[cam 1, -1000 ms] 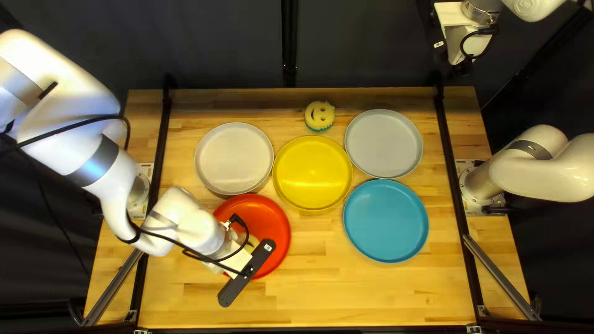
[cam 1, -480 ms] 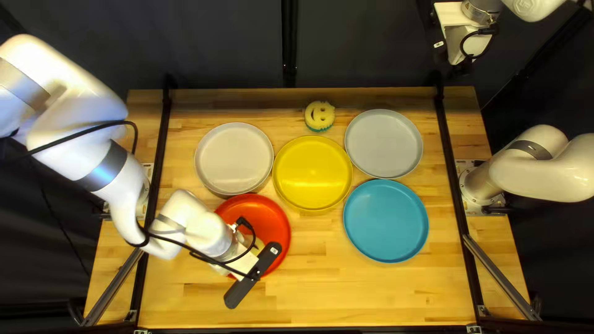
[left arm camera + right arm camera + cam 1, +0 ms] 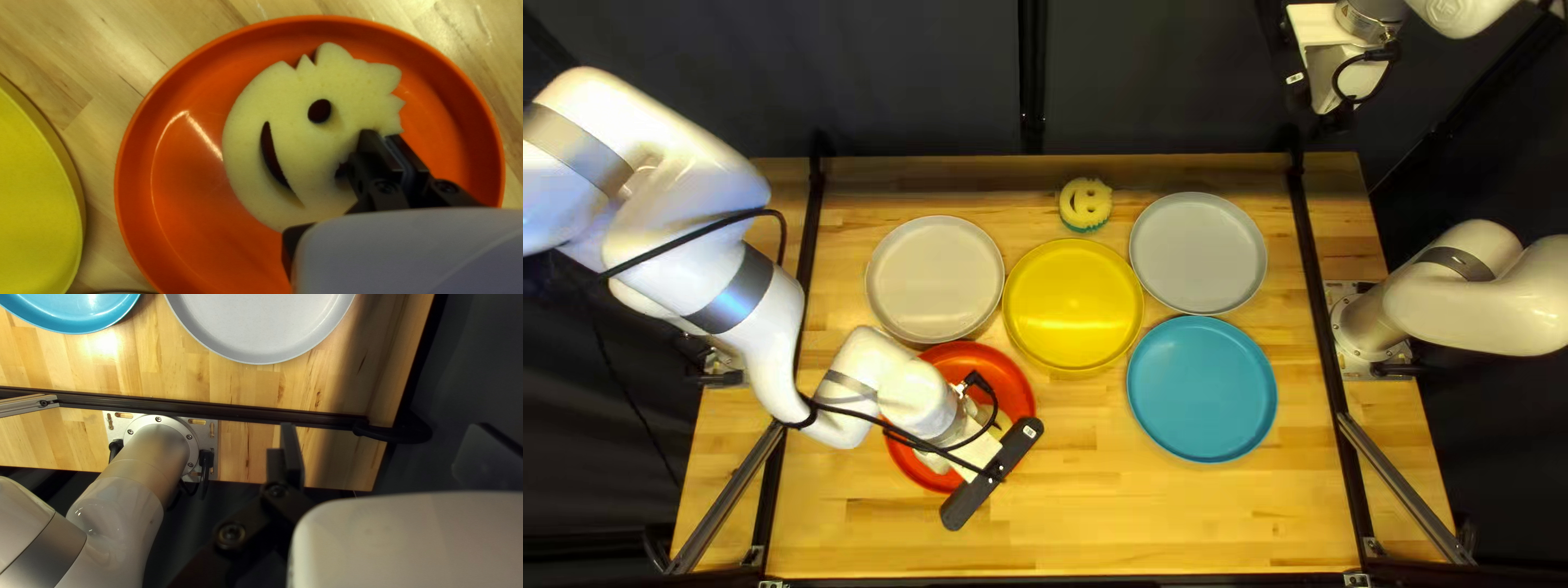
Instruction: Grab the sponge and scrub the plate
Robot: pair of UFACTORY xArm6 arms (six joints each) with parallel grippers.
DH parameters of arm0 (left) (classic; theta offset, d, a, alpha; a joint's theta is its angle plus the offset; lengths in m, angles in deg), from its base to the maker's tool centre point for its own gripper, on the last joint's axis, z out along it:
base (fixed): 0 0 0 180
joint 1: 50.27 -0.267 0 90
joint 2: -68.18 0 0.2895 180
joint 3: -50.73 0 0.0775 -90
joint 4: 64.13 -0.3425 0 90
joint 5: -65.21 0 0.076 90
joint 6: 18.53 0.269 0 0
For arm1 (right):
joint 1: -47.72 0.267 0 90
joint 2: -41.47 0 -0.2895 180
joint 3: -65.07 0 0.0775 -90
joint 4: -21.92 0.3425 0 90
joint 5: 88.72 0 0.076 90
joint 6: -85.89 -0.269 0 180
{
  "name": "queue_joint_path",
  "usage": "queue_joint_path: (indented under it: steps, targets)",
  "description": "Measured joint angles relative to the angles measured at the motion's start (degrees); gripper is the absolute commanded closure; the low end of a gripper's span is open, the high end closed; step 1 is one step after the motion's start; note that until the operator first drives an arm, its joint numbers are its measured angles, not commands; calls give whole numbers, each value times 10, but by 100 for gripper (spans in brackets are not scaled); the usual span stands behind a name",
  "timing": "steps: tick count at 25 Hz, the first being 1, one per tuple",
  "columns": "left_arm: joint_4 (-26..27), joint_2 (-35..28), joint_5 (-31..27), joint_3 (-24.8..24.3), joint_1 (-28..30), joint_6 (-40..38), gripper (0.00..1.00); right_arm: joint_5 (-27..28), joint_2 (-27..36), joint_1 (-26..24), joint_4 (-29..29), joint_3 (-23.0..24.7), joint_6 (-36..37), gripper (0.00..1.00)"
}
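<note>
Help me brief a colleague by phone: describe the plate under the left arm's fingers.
On the wooden table, look under the left arm. There lies a round orange plate, the only orange one, with a yellow smiley sponge over it.

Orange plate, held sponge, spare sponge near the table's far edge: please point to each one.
orange plate (image 3: 171, 175), left wrist view, bare floor beside the sponge.
held sponge (image 3: 302, 139), left wrist view, face between mouth and eye.
spare sponge (image 3: 1085, 202), top left view, middle of its face.

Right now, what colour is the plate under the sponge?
Orange plate; left wrist view shows it best.
</note>
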Motion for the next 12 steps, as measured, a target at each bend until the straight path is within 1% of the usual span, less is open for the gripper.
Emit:
queue_joint_path:
  steps: [3, 6, 9, 12]
  targets:
    - [14, -13, -4, -11, -33, 37, 100, 0, 0, 0, 0, 0, 0, 0]
    - [19, -23, -14, -15, -52, 55, 100, 0, 0, 0, 0, 0, 0, 0]
    - [14, -25, -21, -11, -51, 48, 100, 0, 0, 0, 0, 0, 0, 0]
    - [11, -14, -16, -4, -31, 31, 100, 0, 0, 0, 0, 0, 0, 0]
